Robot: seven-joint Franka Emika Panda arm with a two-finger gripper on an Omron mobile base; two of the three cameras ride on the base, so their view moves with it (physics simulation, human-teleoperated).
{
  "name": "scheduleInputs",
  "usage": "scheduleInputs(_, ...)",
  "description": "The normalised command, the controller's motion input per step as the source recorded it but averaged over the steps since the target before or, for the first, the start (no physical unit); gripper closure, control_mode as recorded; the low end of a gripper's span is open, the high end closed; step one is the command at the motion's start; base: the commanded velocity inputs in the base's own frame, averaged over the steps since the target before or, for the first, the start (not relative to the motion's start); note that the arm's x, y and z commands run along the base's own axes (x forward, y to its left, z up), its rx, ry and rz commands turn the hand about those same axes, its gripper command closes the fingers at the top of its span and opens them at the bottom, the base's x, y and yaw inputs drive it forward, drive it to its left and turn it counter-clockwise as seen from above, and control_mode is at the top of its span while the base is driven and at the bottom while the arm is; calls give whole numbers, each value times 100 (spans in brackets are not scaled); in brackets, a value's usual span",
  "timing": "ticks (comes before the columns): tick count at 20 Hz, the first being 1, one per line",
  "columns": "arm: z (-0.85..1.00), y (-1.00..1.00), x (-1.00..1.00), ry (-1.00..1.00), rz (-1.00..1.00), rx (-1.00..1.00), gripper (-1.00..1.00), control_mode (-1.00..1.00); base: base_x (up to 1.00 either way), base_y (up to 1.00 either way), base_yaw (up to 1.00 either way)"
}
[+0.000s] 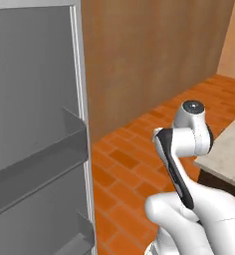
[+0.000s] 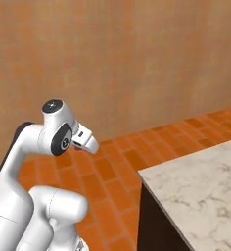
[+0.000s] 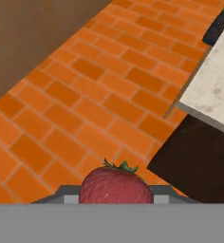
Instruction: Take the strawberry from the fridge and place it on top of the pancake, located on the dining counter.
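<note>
Strawberry (image 3: 116,186) sits at six o'clock in my hand view, dark red with its green leaf cap up, tucked low against the bottom edge right where the gripper's fingers would rise. I take it as held there, as the finger tips themselves show on both sides of the berry and the jaws stand about berry-wide.

Beyond the berry I look down on an orange brick floor (image 3: 85,90) that runs from about seven o'clock up to one o'clock. At three o'clock the beige marble top of the dining counter (image 3: 216,88) cuts in, with its dark wood base below it around four o'clock. A brown wall (image 3: 33,33) takes the ten o'clock corner.

From the left base view, the open fridge (image 1: 35,129) fills the nine o'clock side, grey inside, with door shelves stepping down toward seven o'clock. The arm (image 1: 186,144) rises at five o'clock, its wrist folded near the centre right, and the counter's marble corner shows at four o'clock, just beside the arm.

From the right base view, the arm stands at eight o'clock with its hand end pointing toward the centre, well above the brick floor. The counter corner lies at four o'clock, apart from the arm.
</note>
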Motion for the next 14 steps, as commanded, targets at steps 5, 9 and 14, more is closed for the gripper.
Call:
scheduleInputs(5, 0, 0, 0, 0, 0, 0, 100, 100, 98, -18, 24)
scheduleInputs(9, 0, 0, 0, 0, 0, 0, 100, 100, 99, -26, 28)
scheduleInputs(14, 0, 0, 0, 0, 0, 0, 100, 100, 100, -3, -1)
